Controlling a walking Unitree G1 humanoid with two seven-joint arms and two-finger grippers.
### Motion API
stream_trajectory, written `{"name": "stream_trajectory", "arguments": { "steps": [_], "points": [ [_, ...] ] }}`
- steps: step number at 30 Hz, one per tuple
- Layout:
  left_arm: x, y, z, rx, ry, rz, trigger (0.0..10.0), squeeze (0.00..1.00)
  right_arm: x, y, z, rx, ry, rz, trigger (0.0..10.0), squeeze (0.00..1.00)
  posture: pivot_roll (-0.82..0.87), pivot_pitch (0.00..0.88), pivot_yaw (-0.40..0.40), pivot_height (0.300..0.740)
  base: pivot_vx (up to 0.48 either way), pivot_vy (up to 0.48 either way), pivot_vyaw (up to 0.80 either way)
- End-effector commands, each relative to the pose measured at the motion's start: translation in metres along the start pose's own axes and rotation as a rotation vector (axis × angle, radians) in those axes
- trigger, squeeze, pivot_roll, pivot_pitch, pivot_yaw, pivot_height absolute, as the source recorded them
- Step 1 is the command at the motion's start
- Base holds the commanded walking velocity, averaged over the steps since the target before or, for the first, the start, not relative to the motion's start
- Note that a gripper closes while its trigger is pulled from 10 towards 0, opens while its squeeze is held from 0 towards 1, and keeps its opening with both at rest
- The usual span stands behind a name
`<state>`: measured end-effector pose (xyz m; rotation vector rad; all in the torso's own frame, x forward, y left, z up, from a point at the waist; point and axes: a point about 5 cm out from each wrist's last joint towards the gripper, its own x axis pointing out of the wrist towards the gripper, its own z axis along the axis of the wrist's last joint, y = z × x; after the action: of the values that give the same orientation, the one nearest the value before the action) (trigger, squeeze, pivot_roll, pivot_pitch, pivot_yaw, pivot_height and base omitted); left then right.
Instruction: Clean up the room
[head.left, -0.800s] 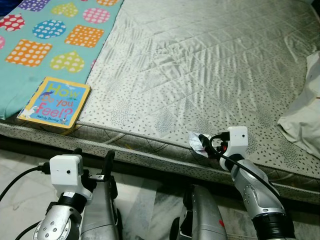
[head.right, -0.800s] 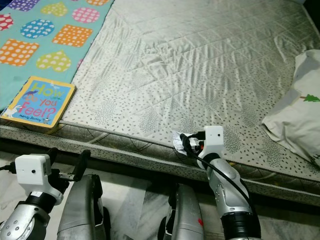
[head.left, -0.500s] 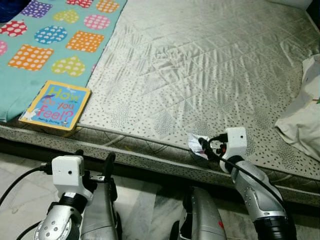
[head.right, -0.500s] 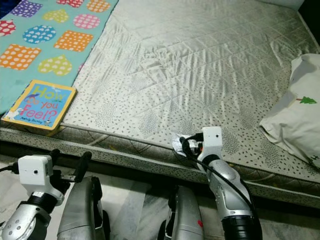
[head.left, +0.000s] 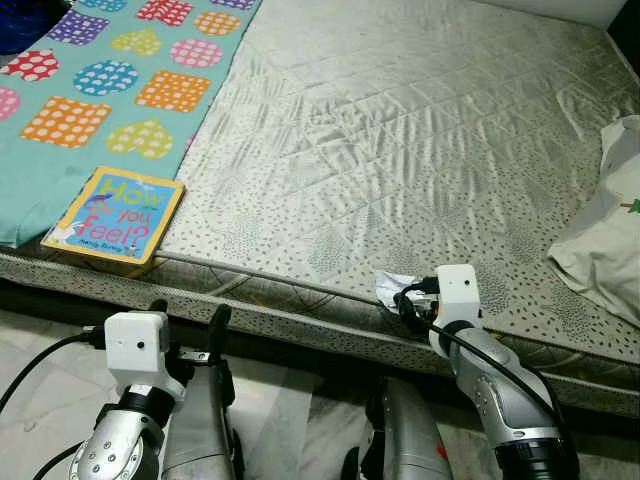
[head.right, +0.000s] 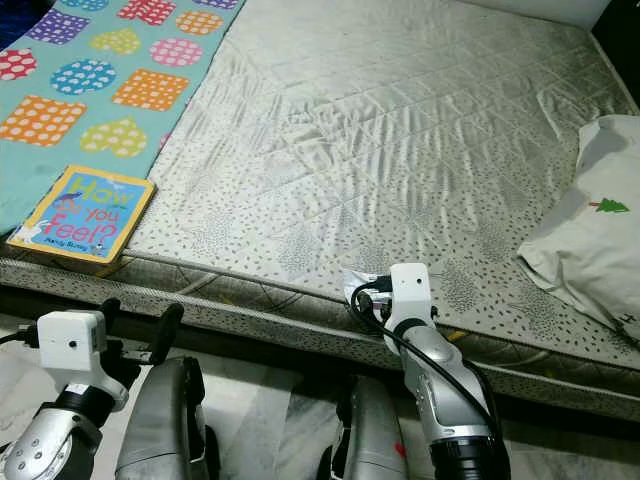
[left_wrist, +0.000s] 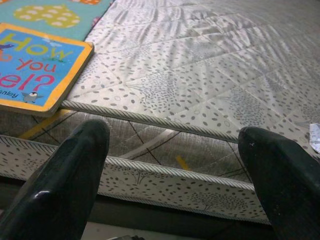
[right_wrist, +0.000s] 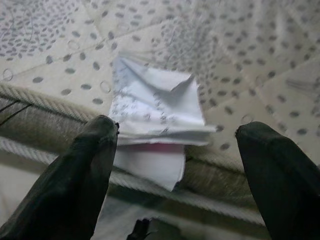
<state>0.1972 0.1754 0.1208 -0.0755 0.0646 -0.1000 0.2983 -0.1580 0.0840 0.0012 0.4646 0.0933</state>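
This is a bedroom in a home. A wide grey quilted mattress (head.left: 420, 150) lies low on a pale marble floor (head.left: 40, 350), with a turquoise blanket with coloured dotted shapes (head.left: 70, 110), a white pillow (head.right: 590, 240) and a yellow-edged children's board book (head.left: 115, 207).

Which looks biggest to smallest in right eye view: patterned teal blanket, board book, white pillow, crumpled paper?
1. Teal blanket with coloured dotted shapes, though cropped
2. White pillow with a tree print, also cropped
3. Yellow-edged "How do you feel?" board book
4. Crumpled white paper, at the right tool

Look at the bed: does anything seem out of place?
A crumpled scrap of paper hangs over the mattress edge, between the open right hand's fingers. A picture book overhangs the edge too.
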Motion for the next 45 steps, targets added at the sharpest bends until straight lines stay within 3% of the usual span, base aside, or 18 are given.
{"name": "stream_trajectory", "arguments": {
  "steps": [1, 22, 31, 41, 42, 43, 45],
  "points": [
    [-0.003, -0.001, -0.001, 0.002, 0.005, -0.005, 10.0, 0.0, -0.003, 0.002, -0.003, 0.025, 0.025, -0.01, 10.0, 0.0, 0.14, 0.174, -0.125, 0.566, 0.0, 0.0, 0.0],
    [-0.008, -0.003, -0.002, 0.0, 0.013, 0.005, 10.0, 0.0, 0.008, 0.038, -0.004, 0.11, 0.075, 0.001, 10.0, 0.0, 0.15, 0.202, -0.132, 0.566, 0.0, 0.0, 0.0],
    [-0.011, 0.0, -0.002, 0.005, 0.018, 0.018, 10.0, 0.0, 0.014, 0.045, -0.003, 0.071, 0.056, 0.003, 10.0, 0.0, 0.17, 0.214, -0.133, 0.566, 0.0, 0.0, 0.0],
    [-0.016, -0.001, -0.001, 0.008, 0.018, 0.042, 10.0, 0.0, 0.031, 0.051, -0.002, 0.015, 0.043, -0.01, 10.0, 0.0, 0.19, 0.226, -0.153, 0.566, 0.0, 0.0, 0.0],
    [-0.018, 0.0, -0.001, 0.009, 0.019, 0.049, 10.0, 0.0, 0.032, 0.053, -0.004, 0.009, 0.047, -0.005, 9.2, 0.0, 0.2, 0.23, -0.157, 0.566, 0.0, 0.0, 0.0],
    [-0.019, 0.0, 0.0, 0.009, 0.018, 0.055, 10.0, 0.0, 0.032, 0.054, -0.004, 0.009, 0.047, 0.0, 4.9, 0.0, 0.21, 0.237, -0.16, 0.566, 0.0, 0.0, 0.0],
    [-0.022, 0.001, 0.0, 0.01, 0.021, 0.068, 10.0, 0.0, 0.035, 0.058, -0.004, -0.008, 0.037, 0.008, 0.0, 0.0, 0.21, 0.246, -0.162, 0.566, 0.0, 0.0, 0.0]
  ]
}}
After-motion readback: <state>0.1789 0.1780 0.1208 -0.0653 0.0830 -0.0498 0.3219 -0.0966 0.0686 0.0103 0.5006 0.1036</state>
